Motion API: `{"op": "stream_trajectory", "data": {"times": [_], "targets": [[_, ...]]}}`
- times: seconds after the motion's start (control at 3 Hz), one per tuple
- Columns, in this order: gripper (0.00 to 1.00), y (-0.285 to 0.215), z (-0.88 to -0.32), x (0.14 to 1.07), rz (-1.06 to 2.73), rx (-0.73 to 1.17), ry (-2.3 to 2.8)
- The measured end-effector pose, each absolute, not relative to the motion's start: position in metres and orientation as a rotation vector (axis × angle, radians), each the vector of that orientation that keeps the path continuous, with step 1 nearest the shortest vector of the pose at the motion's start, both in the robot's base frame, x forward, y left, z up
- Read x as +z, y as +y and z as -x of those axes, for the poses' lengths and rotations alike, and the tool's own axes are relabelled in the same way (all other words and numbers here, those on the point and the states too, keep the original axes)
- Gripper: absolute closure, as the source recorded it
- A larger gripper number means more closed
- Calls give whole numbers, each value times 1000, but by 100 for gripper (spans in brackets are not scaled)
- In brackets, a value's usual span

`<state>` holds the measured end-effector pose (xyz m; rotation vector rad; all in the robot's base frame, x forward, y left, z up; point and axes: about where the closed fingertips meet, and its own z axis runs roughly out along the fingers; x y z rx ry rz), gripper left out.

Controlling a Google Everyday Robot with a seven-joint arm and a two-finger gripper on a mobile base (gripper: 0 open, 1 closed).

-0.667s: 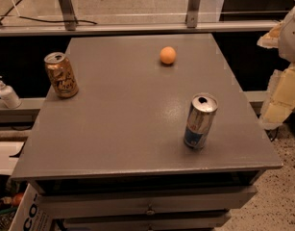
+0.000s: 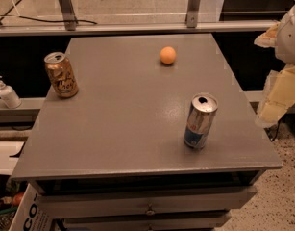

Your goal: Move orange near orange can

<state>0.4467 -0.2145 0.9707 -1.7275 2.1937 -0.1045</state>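
The orange (image 2: 167,55) is a small round fruit lying on the grey table top (image 2: 128,114), toward the far side and a little right of centre. The orange can (image 2: 61,74), short and orange-gold with a silver top, stands upright near the table's left edge. My gripper (image 2: 281,88) shows as pale cream parts of the arm at the right edge of the view, beyond the table's right side. It is well apart from both the orange and the orange can and holds nothing that I can see.
A taller silver-and-blue can (image 2: 200,121) stands upright at the front right of the table. A white pump bottle (image 2: 6,93) stands on a ledge to the left. A metal rail (image 2: 137,28) runs behind the table. Drawers (image 2: 147,203) sit under the front edge.
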Motion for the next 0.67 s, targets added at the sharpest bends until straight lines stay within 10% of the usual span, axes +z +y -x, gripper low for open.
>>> {"op": "stream_trajectory", "data": {"times": [0.67], "targets": [[0, -202, -514, 945, 1771, -141, 2031]]}}
